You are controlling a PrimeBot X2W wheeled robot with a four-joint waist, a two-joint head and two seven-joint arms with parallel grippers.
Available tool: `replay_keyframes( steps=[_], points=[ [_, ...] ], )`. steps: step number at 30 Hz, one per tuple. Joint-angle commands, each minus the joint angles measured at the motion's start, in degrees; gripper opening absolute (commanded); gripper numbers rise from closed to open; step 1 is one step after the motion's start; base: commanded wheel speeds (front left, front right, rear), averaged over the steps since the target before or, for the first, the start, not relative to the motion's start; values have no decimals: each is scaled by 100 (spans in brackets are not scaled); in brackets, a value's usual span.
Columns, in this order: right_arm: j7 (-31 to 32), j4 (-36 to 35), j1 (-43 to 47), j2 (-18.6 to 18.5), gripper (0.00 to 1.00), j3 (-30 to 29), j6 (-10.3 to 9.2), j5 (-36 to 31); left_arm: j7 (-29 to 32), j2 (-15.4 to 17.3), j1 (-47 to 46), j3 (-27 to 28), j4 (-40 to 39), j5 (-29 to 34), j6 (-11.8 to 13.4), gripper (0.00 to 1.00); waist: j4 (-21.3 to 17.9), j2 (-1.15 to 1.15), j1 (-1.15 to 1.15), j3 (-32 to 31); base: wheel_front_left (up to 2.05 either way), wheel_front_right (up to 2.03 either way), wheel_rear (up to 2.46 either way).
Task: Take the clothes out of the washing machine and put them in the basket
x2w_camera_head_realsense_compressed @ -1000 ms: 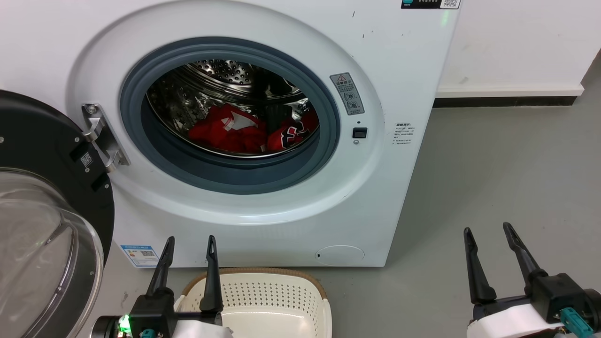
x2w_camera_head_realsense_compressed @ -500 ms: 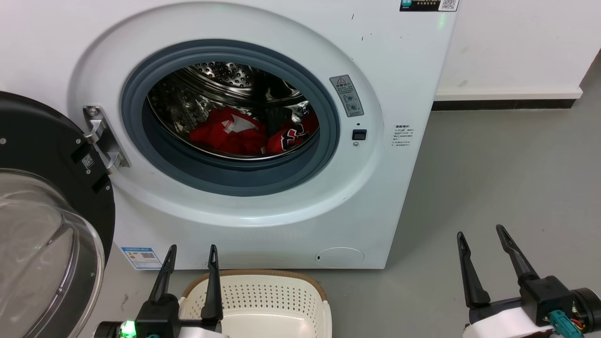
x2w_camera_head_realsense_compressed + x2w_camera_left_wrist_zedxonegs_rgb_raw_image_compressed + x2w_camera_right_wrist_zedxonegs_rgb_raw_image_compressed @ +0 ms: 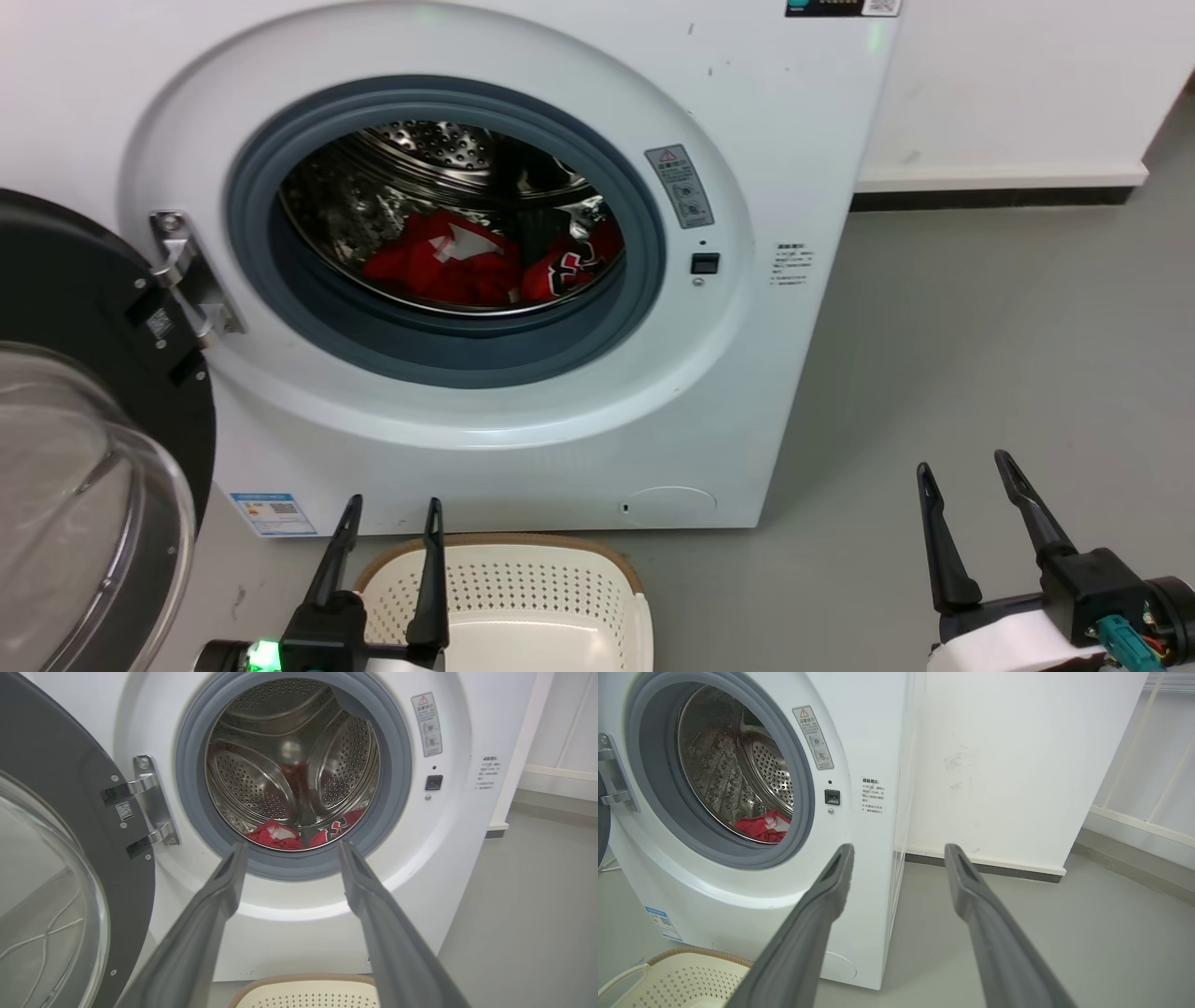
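Red clothes [image 3: 467, 266] untouched, low in the washing machine [image 3: 560, 420], well beyond and above the left pincer [image 3: 393, 501]. Just under it, the basket [image 3: 523, 579], bare where visible. Fingers apart, empty; likewise right pincer [image 3: 963, 461]. Seemingly everything left to do.

Grey floor [image 3: 980, 355], white wall [image 3: 1008, 84] (dark skirting [image 3: 990, 198])
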Motion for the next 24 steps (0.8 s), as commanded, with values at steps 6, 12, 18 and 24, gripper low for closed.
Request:
replay_keyframes(
  steps=[6, 12, 18, 24],
  points=[
    [-11, 86, -236, -9, 100, -52, -4, 3, -16, 178, -152, 219, 128, -21, -247, 100, -515, 0, 0, 408, 0, 0, 0],
    [-11, -34, -580, -4, 100, -71, -4, 232, -15, 603, -989, 474, 420, -17, -588, 100, -1032, 0, 0, 1330, 0, 0, 0],
    [-11, -113, -838, -2, 100, 2, -4, 406, -16, 1179, -2199, 656, 1295, -180, -869, 100, -1351, 0, 0, 2110, 0, 0, 0],
    [-11, -248, -1164, 0, 100, 47, -4, 677, 575, 1955, -4310, 540, 2482, -211, -1006, 100, -1553, 0, 0, 3018, 0, 0, 0]
  ],
)
